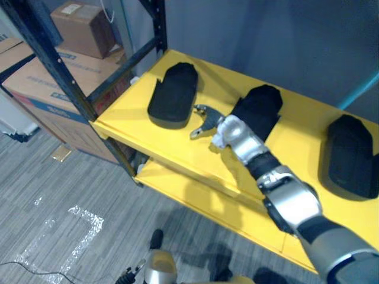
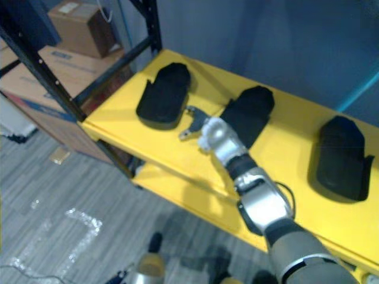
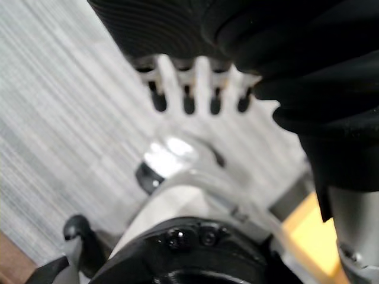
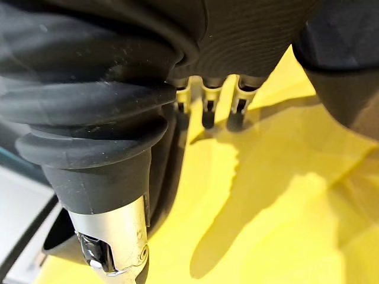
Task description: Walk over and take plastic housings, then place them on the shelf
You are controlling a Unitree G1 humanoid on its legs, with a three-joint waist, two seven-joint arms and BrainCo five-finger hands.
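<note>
Sideswipes are threatening: your right hand [image 1: 227,132], open and empty, is hovering beside the middle housing [image 1: 260,106] at its 9 o'clock.

Overall: the light was even and fairly bright, indoor, falling from above, with no hard beam.
Shelf [image 1: 177,148]: its yellow top was the brightest surface, evenly lit, with a faint sheen along the near edge.
Housings [image 1: 173,94]: matte black, they swallowed the light; each cast a thin, soft shadow at its near rim.
Lower board [image 1: 177,184]: it was dimmer, shaded by the top.
Floor [image 1: 71,177]: the grey floor lay in middling light; a shiny patch [image 1: 80,228] at near left gave white glare.
Wall [image 1: 266,41]: far off, it was a flat, dull blue-grey without highlights.
Left hand [image 3: 201,83]: its fingers were dark-tipped against a washed-out floor, under a black cover.
Right hand [image 4: 208,97]: it was dark against glowing yellow.
</note>
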